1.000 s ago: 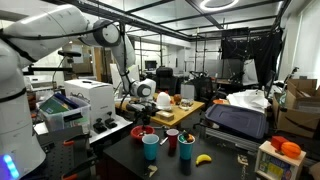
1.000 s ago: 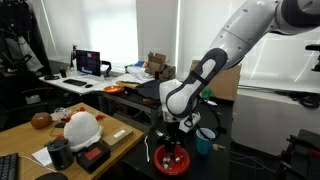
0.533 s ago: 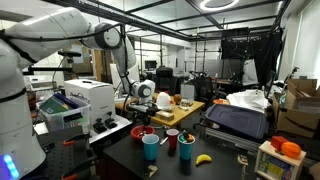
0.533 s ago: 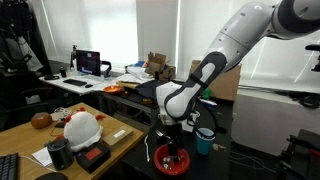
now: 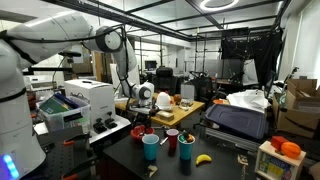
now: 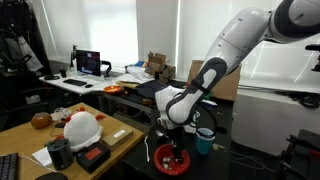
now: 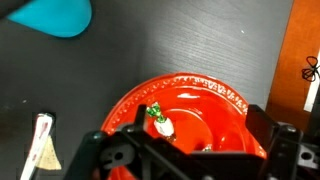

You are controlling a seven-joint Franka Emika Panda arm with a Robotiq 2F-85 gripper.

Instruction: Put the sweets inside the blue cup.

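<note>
Your gripper (image 7: 195,152) is low over the red plate (image 7: 205,100), fingers spread wide, holding nothing. A green-white sweet (image 7: 158,123) lies on the plate between the fingers, nearer one of them. The blue cup (image 7: 55,15) stands well beyond the fingertips, off to the side.

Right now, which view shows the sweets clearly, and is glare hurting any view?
Wrist view: the sweet in the red bowl is fairly sharp; blue cup blurs at the edge. In an exterior view, bright windows backlight the scene, the sweet too small to see.
</note>
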